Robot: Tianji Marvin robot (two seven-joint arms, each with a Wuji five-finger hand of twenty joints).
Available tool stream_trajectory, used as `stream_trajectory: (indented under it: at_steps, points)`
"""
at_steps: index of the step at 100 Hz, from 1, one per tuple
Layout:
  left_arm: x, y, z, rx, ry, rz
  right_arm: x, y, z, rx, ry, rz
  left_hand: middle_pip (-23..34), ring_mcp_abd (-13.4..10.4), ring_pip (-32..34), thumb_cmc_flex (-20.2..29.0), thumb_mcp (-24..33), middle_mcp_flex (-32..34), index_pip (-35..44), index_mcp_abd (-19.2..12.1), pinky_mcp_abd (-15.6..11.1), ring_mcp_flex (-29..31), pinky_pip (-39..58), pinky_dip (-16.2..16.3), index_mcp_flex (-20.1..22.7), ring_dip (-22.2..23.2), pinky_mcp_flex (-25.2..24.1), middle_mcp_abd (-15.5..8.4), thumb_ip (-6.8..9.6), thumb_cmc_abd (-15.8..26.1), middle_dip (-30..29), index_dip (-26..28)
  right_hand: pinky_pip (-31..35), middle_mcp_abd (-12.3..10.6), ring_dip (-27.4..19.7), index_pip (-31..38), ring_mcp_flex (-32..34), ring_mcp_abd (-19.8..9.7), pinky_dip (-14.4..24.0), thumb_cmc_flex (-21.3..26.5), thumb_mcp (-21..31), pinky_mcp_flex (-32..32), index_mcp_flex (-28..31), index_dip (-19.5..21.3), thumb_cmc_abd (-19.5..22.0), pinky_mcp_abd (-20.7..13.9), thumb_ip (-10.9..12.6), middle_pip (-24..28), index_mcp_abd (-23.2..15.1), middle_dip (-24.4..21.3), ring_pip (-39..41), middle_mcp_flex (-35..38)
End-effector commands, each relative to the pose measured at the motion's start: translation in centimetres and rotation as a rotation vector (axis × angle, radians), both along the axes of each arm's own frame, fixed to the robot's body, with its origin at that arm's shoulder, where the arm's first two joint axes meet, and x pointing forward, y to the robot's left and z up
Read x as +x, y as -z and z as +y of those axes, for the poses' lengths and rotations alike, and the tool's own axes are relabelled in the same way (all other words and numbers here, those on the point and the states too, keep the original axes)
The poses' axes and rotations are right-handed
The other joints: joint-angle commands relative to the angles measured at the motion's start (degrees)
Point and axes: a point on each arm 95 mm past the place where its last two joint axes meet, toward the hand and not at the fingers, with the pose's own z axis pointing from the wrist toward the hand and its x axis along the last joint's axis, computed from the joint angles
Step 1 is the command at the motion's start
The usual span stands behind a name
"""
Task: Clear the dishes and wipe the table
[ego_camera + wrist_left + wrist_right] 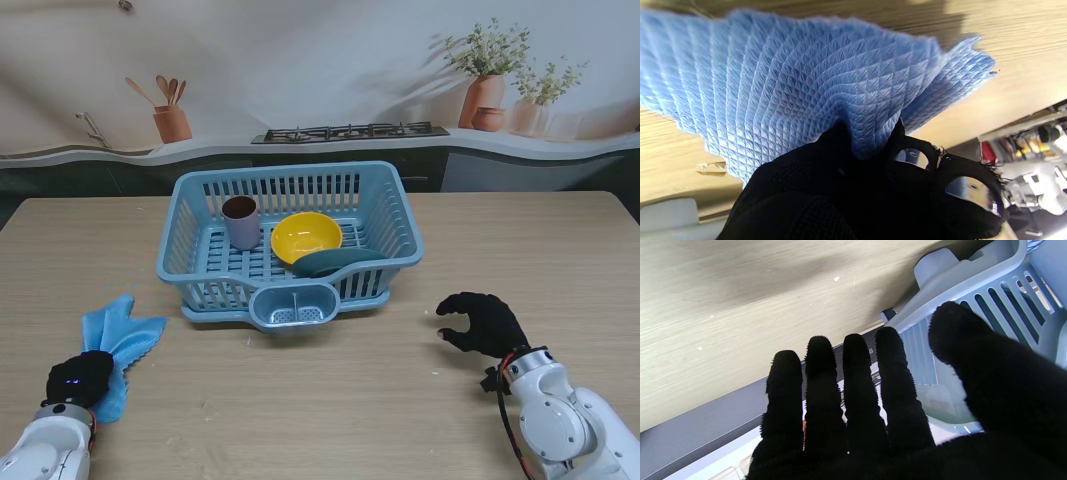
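A pale blue slatted dish basket (291, 178) stands on the wooden worktop (330, 400) toward twelve o'clock, with a small cutlery pocket (293, 306) hung on its near wall. Inside it, a mauve cup with a brown inside (240, 221) stands upright at the basket's nine o'clock side. A yellow bowl (306, 237) sits open side up just beside the cup, toward the middle. A dark teal dish (333, 261) leans tilted at the bowl's five o'clock, touching it and resting on the basket's near wall.

At about eight o'clock on the worktop lies the blue waffle-weave cloth (121, 343), fanned out away from the left hand (80, 378). That hand, in a black glove, has its fingers (917, 160) curled shut around the bunched near end of the cloth; the left wrist view shows the fabric (780, 93) gathered into the grip and spreading wide over the wood beyond it.

The right hand (484, 322) is at about four o'clock, well apart from the basket's near right corner. It holds nothing. Its fingers (853, 380) are extended side by side with narrow gaps, and the thumb (977, 353) stands off from them, so the hand is loosely cupped. In the right wrist view the basket's slatted wall (1000, 293) shows beyond the fingertips.
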Motion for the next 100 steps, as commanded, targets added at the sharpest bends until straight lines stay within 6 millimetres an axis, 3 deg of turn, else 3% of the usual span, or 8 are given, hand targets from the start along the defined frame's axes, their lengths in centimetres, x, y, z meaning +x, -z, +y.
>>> stream_trajectory:
  at_steps: [1, 20, 40, 78, 100]
  points:
    - [-1.6, 2.5, -0.3, -0.019, -0.014, 0.099, -0.1, 0.0, 0.2, -0.006, -0.016, 0.01, 0.1, 3.8, 1.2, 7.2, -1.3, -0.6, 3.6, -14.1, -2.3, 0.0, 12.7, 0.4, 3.1, 1.2, 0.9, 4.1, 0.78, -5.6, 1.1, 0.8, 0.3, -0.5, 0.0, -0.2, -1.0, -0.9, 0.2, -0.7, -0.4, -0.5, -1.0, 0.4, -0.2, 0.7, 1.1, -0.5, 0.5, -0.5, -0.1, -0.9]
    - [0.2, 3.2, -0.2, -0.051, -0.011, 0.097, -0.1, 0.0, 0.3, -0.007, -0.015, 0.01, 0.4, 3.9, 1.0, 7.4, -1.9, -0.7, 3.5, -14.1, -2.2, -0.2, 12.7, 0.5, 3.0, 1.4, 0.9, 4.1, 0.98, -5.4, 0.8, 0.6, 0.2, -0.4, 0.0, -0.2, -1.1, -0.9, 0.2, -0.7, -0.4, -0.6, -1.0, 0.4, -0.1, 0.7, 1.1, -0.6, 0.5, -0.5, -0.2, -1.0]
    - [3.8, 4.0, 0.1, -0.075, 0.022, 0.023, -0.1, 0.0, 0.3, -0.005, -0.013, 0.009, 0.9, 3.2, 1.2, 7.3, -1.7, -0.4, 4.0, -13.9, -3.3, 0.8, 12.9, 0.5, 2.9, 1.3, 1.0, 4.2, 1.01, -6.0, 0.4, 0.2, 0.2, -0.5, 0.0, -0.2, -1.1, -0.9, 0.2, -0.7, -0.5, -0.6, -1.0, 0.4, 0.0, 0.7, 1.1, -0.6, 0.5, -0.5, -0.2, -0.9]
    - [10.6, 3.3, 0.7, -0.105, 0.036, -0.04, -0.1, 0.0, 0.3, -0.004, -0.002, 0.008, 1.4, 2.8, 1.4, 6.9, -1.2, -0.2, 4.8, -14.0, -4.1, 1.4, 13.2, 0.3, 2.7, 1.0, 1.1, 4.0, 0.73, -6.2, 0.0, -0.3, 0.2, -0.6, 0.0, -0.2, -1.1, -0.9, 0.3, -0.7, -0.5, -0.6, -1.0, 0.4, 0.1, 0.7, 1.1, -0.6, 0.5, -0.5, -0.2, -0.9]
    - [13.2, 3.2, 0.8, -0.125, 0.037, -0.05, 0.0, 0.0, 0.2, -0.004, 0.004, 0.005, 1.7, 2.6, 1.5, 6.9, -1.0, -0.2, 5.1, -13.7, -4.2, 1.4, 13.3, 0.2, 2.6, 0.8, 1.1, 4.1, 0.65, -6.4, -0.1, -0.7, 0.2, -0.5, 0.0, -0.2, -1.1, -0.9, 0.3, -0.6, -0.5, -0.6, -1.0, 0.4, 0.0, 0.6, 1.2, -0.6, 0.5, -0.5, -0.2, -0.9]
